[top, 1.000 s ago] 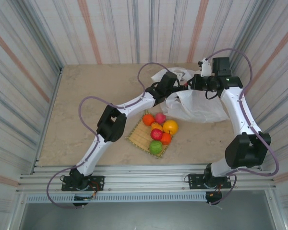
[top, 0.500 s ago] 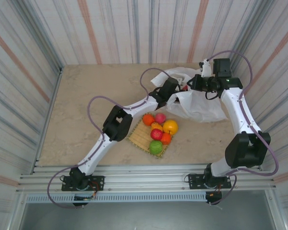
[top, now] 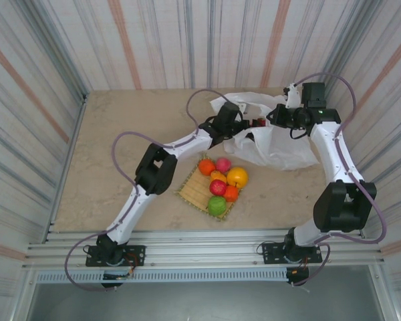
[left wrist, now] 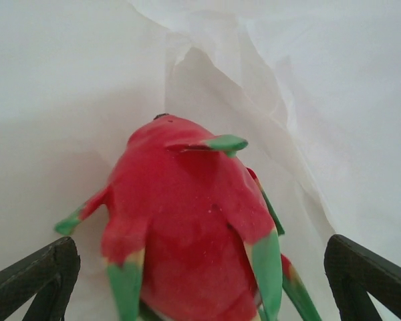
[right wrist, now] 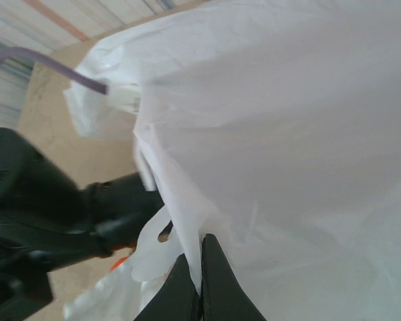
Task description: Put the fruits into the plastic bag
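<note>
If the right pincer [right wrist: 199, 274], clamped on the crinkly white plastic bag [right wrist: 287, 134], slips, film collapses over the open left pincer [left wrist: 200, 251].

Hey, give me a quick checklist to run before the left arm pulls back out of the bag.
1. The dragon fruit lies inside the bag: ok, white plastic surrounds it.
2. The left gripper is open: ok, fingers spread wide either side.
3. The right gripper is shut on the bag's edge: ok.
4. No plastic snagged on the left fingers: cannot tell.
5. The other fruits wait on the mat: ok, bunched together.
</note>
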Controlling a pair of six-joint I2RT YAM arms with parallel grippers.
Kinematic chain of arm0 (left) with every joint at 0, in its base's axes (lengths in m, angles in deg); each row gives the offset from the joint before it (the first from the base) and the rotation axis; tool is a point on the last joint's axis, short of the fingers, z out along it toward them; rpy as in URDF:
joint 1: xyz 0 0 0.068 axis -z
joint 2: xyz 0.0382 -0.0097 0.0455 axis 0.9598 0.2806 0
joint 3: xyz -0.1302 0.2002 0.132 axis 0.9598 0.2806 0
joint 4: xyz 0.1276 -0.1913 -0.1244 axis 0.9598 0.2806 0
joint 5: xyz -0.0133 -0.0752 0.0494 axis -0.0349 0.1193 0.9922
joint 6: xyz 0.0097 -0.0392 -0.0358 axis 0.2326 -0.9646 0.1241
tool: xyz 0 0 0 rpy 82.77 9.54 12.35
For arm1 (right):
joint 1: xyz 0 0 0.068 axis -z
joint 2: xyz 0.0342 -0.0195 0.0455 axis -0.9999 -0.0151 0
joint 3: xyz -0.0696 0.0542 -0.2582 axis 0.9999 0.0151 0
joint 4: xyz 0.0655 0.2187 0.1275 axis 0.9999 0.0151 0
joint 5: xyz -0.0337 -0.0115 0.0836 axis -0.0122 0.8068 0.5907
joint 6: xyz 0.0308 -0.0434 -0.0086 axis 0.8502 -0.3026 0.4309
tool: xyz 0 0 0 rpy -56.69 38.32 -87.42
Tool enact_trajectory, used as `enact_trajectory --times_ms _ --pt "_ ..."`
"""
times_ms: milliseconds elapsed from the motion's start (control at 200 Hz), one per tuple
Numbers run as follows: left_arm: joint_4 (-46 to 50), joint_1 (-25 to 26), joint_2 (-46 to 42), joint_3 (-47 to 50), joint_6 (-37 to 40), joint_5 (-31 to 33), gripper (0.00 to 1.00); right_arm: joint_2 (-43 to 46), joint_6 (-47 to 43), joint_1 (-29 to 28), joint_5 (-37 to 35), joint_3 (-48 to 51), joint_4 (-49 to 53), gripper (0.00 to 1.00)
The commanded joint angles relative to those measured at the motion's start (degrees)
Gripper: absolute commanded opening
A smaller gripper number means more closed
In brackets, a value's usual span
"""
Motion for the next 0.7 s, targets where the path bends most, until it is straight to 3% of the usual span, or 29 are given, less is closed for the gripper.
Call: enact_trajectory --times_ms 0,135,496,696 --pt "-2.6 -0.9 -7.1 3.7 2.8 -2.7 0.99 -0.7 1.0 0.4 -0.6 0.3 0.4 0.0" --pt "-2.2 -2.0 -10.2 7.6 3.5 -5.0 0.98 -1.1 1.2 0.8 -0.8 0.2 0.2 0.0" --pt "-1.9 -4.2 -24.8 26.9 8.2 -13.7 0.86 -1.8 5.8 1.1 -1.1 0.6 -2.9 0.0" --pt "-2.1 -5.9 -28.2 29.7 9.0 -22.0 0.84 -2.4 9.6 -1.1 -5.4 1.5 -6.2 0.0"
